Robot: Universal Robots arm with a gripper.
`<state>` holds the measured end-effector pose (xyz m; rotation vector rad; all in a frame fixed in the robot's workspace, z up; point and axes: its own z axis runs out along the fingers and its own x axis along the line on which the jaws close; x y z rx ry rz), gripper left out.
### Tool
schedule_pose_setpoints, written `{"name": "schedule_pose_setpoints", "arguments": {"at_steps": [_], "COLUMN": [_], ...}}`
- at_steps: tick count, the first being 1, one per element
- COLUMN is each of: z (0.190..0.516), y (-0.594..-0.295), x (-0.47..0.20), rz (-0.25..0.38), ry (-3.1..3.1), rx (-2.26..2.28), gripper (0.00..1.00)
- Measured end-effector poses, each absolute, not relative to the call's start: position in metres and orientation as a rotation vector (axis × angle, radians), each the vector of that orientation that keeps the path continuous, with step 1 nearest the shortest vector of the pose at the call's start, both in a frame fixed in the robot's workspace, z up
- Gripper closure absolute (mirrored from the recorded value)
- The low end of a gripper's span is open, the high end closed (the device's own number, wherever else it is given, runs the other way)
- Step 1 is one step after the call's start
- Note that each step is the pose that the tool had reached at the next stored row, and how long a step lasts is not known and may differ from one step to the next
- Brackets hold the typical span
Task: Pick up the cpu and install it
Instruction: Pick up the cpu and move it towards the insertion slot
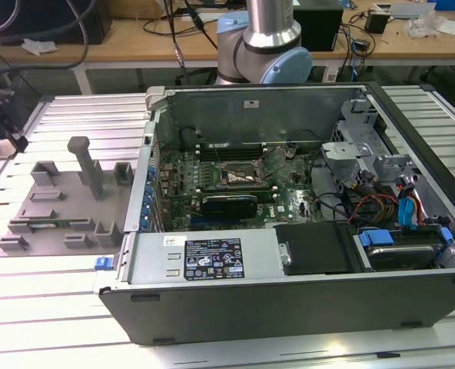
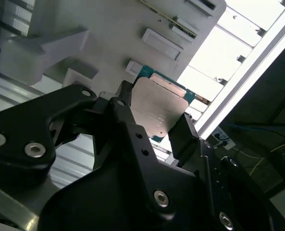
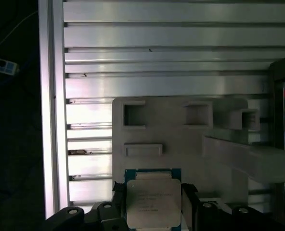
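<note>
- Since the fingers (image 2: 183,132) press on two opposite edges of the cpu (image 2: 158,108), I read the gripper (image 2: 154,115) as closed on it, a wide grip with the chip between.
- The edge grip makes sense to me: it leaves the silver lid bare and the underside untouched. The chip lies flat across the jaws, lid facing both wrist cameras.
- The first wrist view agrees. The cpu (image 3: 153,202) is clamped side to side, its green rim showing past the lid.
- The tray (image 3: 181,144) looks well below the chip, so I judge the cpu is up in the air over the tray and not seated in any pocket.
- In the exterior view the tray (image 1: 58,196) sits on the slatted table (image 1: 81,108), just beside the case (image 1: 289,307) on the exterior view's left. My guess is that parts are staged close for a short carry.
- The case lies on its side, open upward, so the socket (image 1: 239,178) faces up for a top-down reach.
- The socket centre looks dark, so I judge there is no chip in it, though it is too small to be sure. Install not done.
- The arm (image 1: 262,38) rises behind the case.
</note>
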<state>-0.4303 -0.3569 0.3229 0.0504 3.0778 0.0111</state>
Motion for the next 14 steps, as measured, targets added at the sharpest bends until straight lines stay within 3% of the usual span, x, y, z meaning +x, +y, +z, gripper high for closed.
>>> {"name": "schedule_pose_setpoints", "arguments": {"at_steps": [14], "z": [0.376], "y": [-0.353], "x": [-0.43], "rz": [0.011], "ry": [3.078], "rx": [0.05], "gripper": [0.45]}}
